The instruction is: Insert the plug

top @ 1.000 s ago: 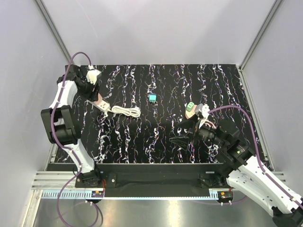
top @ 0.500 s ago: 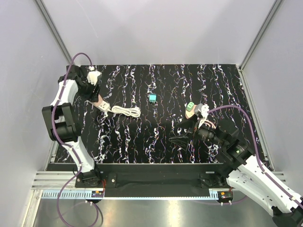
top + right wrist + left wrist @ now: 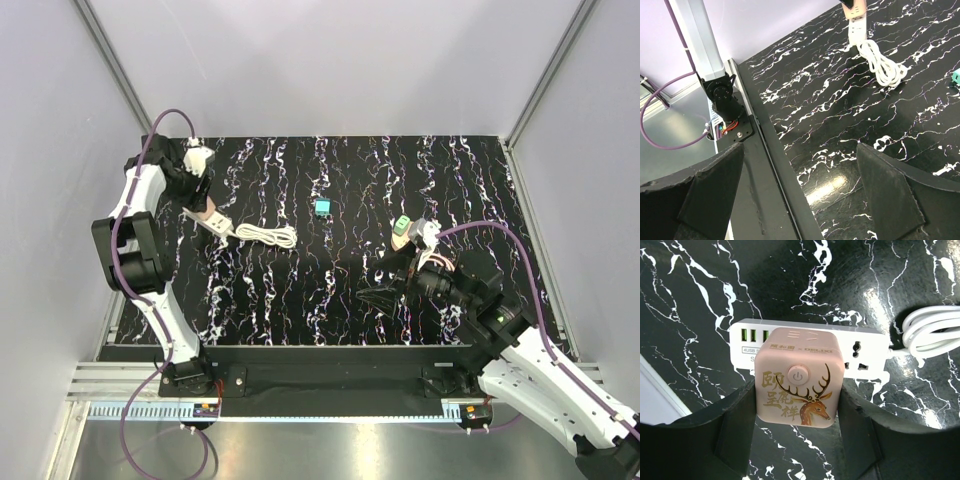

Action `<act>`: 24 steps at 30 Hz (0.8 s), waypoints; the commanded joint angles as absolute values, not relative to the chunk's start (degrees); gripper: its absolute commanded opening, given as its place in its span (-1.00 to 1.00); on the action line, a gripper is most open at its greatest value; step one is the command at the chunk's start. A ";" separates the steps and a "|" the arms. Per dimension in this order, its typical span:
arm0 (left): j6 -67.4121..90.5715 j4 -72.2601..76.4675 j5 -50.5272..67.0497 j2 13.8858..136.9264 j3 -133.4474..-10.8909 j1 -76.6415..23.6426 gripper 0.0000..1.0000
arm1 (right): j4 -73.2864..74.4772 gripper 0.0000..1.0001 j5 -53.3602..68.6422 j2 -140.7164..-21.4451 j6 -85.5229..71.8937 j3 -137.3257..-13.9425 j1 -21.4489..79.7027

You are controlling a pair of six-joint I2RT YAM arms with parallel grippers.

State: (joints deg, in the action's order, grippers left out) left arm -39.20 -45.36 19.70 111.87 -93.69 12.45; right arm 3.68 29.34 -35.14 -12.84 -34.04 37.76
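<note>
Between the fingers (image 3: 735, 435) of the left pincer (image 3: 796, 405) sits the plug (image 3: 796, 382), a pink cube with a deer on it. The pincer is grasping it, with one finger pressed on each side. Right under the plug, just past the fingertips, lies the white strip (image 3: 865, 350). The plug covers the middle of the strip. I cannot tell if its pins are all the way in.

I think the step now is to push the plug home. To do it well, the pincer should keep the plug flat and square to the strip. It should push straight in and not rock it. The grip should stay even, so the cube does not twist. Nothing holds the strip down, so it may slide on the worktop (image 3: 700, 300). A slow, straight push is safest. The pincer should let go only when the plug sits flush.

The cord (image 3: 935, 332) lies coiled beyond the pincer's right finger, out of the way. The right pincer (image 3: 797, 155) is well apart from all this. It is released, spread wide, with nothing in it.

Since a second ago, little has changed. The left arm's elbow has moved a bit farther from the near edge. The plug, strip and cord lie where they were, and the right pincer has hardly moved.
</note>
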 commanded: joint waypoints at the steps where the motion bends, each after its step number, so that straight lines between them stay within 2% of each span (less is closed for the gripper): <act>1: -40.86 -44.56 16.62 112.15 -95.27 12.66 -1.00 | 0.88 0.99 28.13 -35.33 -12.30 -34.10 37.97; 18: -39.73 -45.26 20.83 108.19 -94.13 13.01 -1.00 | 0.62 0.99 29.09 -36.12 -12.48 -34.28 38.06; 24: -40.17 -45.70 18.37 109.07 -93.43 13.01 -1.00 | 0.62 0.99 29.53 -36.47 -12.57 -34.36 38.06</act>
